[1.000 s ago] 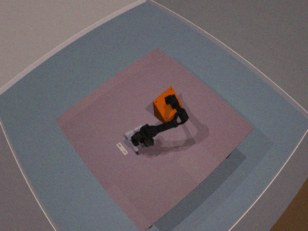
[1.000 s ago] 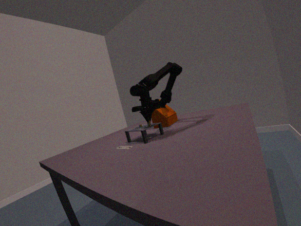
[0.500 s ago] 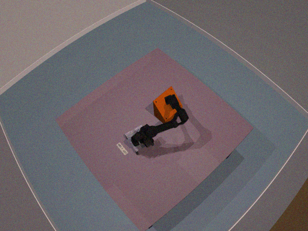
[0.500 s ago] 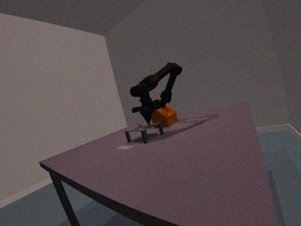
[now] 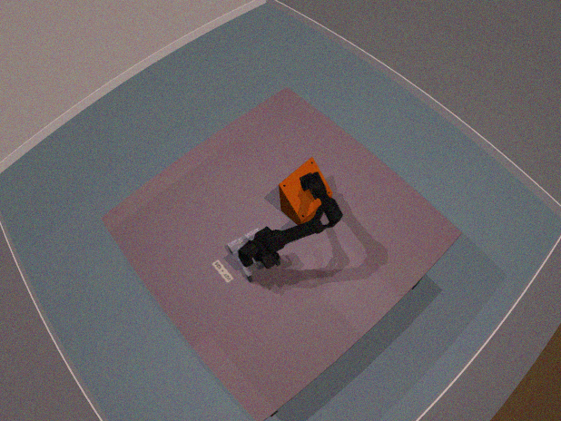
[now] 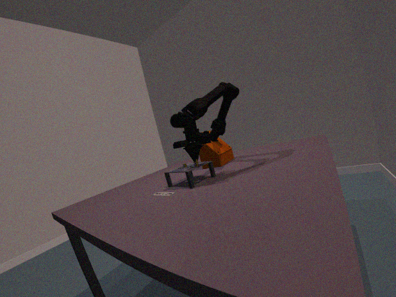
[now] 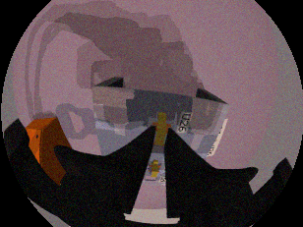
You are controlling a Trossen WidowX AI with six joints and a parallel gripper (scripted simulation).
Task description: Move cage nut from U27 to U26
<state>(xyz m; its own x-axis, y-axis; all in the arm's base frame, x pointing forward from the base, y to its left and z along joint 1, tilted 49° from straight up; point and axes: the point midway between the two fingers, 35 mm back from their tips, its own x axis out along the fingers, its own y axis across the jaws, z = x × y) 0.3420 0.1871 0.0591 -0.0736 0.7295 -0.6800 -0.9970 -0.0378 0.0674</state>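
One black arm (image 5: 297,233) (image 6: 208,99) reaches over one raised rail plate (image 5: 237,245) (image 6: 179,169) (image 7: 110,109) on the counter (image 5: 191,195) (image 6: 272,208) (image 7: 236,53). Its fingers (image 6: 195,160) are clamped on one yellowish cage nut (image 6: 197,162) (image 7: 161,136), near the U26 mark. The second nut (image 6: 184,166) (image 7: 154,168) stands apart on the plate. Around are one orange block (image 5: 295,200) (image 6: 218,155) (image 7: 46,143), behind the plate in the exterior view, and one white label (image 5: 222,270) (image 6: 164,194) (image 7: 218,139). I cannot tell whether anything blocks the nut.

held narrowly in the end effector (image 5: 260,259) (image 6: 196,160) (image 7: 161,128): a small, yellow cage nut (image 6: 197,163) (image 7: 161,133), over the rail plate near the printed u26. too small to tell whether seated or square, wings hidden. near it, apart from the fingers: the other nut (image 6: 184,166) (image 7: 154,168), also yellow, at the plate. beneath both, raised on dark legs above the tabletop (image 5: 182,254) (image 6: 256,217) (image 7: 231,53): a grey, flat rail plate (image 5: 236,245) (image 6: 179,171) (image 7: 110,117).
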